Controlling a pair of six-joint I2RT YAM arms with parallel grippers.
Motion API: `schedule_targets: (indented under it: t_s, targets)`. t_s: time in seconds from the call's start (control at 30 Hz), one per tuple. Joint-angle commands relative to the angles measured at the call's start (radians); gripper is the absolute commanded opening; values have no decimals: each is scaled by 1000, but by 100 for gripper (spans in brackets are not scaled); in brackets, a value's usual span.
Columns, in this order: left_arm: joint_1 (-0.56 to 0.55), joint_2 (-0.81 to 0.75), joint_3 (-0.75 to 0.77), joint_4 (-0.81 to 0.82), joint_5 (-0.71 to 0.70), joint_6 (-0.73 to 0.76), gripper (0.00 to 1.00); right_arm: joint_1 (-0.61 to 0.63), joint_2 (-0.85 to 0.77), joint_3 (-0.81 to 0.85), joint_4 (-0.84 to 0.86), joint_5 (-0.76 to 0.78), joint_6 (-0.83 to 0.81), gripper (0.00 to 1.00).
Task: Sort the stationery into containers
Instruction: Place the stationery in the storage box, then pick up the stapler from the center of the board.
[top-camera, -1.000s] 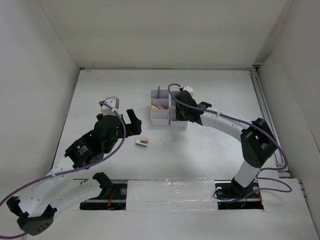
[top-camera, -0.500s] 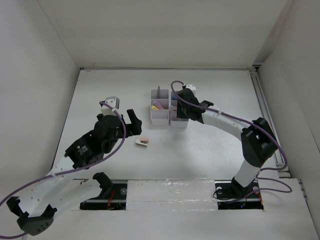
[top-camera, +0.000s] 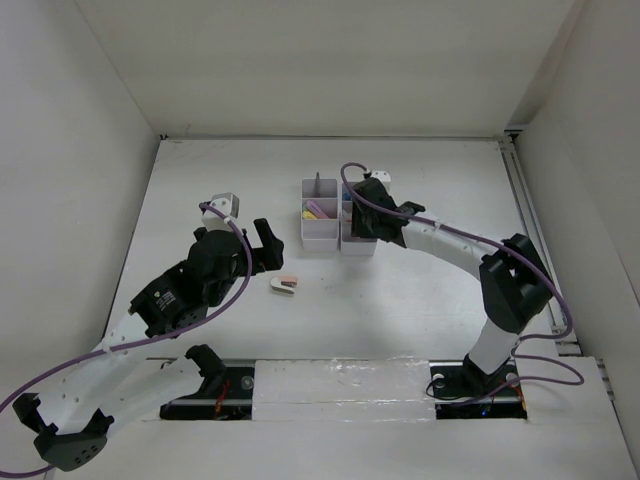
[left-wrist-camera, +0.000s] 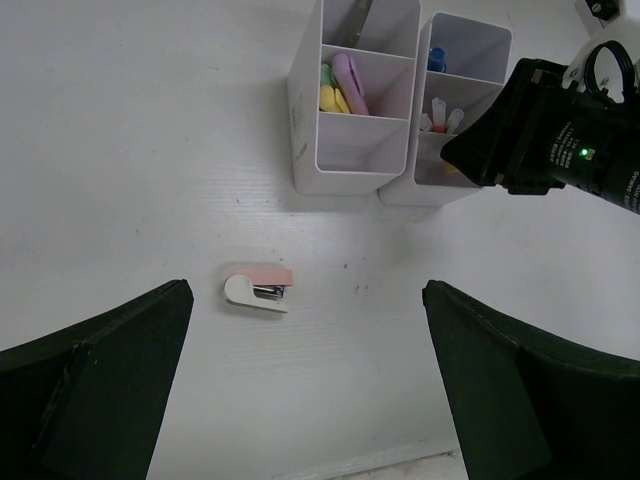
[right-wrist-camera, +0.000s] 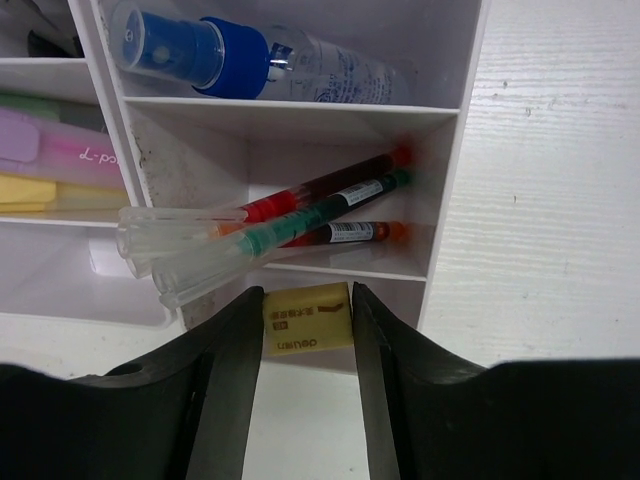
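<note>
The right gripper (right-wrist-camera: 306, 338) stays over the organiser (right-wrist-camera: 443, 180), pinching the eraser (right-wrist-camera: 306, 316) above its near compartment, so release is nearing.

Lab: white enclosure walls (top-camera: 330, 70), cabled robot arm (top-camera: 450, 245).

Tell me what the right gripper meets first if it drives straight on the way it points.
Likely the white organiser's nearest compartment, next to the one holding the pens; the eraser in the right gripper would touch first. Depth is unclear.
</note>
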Motion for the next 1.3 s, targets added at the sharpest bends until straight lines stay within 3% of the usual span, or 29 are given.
schedule_targets:
  t_s: [0.0, 0.23, 0.5, 0.6, 0.73, 0.9, 0.93, 0.97, 1.0, 1.03, 1.27]
  targets:
    - [1, -12, -9, 30, 0, 12, 100, 12, 9, 8, 25, 7, 10, 46]
    - [1, -12, -9, 30, 0, 12, 100, 32, -12, 18, 5, 17, 10, 57]
    - [1, -21, -9, 30, -9, 12, 100, 121, -115, 18, -17, 35, -11, 57]
    - [1, -21, -9, 10, -43, -11, 100, 199, -168, -7, 38, 15, -95, 57]
    - [1, -31, 9, -32, -124, -66, 100, 288, -189, -45, 119, -119, -203, 58]
    - [1, -76, 19, -62, -187, -122, 100, 380, -80, -35, 157, -201, -320, 59]
    - [1, -85, 19, -62, -187, -122, 100, 394, -43, -24, 157, -213, -365, 64]
    - [1, -103, 19, -62, -187, -122, 100, 408, -25, -24, 167, -226, -387, 81]
    - [1, -104, 8, -52, -187, -122, 100, 426, -8, -12, 181, -242, -403, 84]
    - [1, -116, 8, -52, -177, -111, 100, 426, 26, 11, 181, -253, -419, 99]
    - [1, -98, -1, -39, -149, -91, 100, 436, 152, 117, 157, -298, -536, 100]
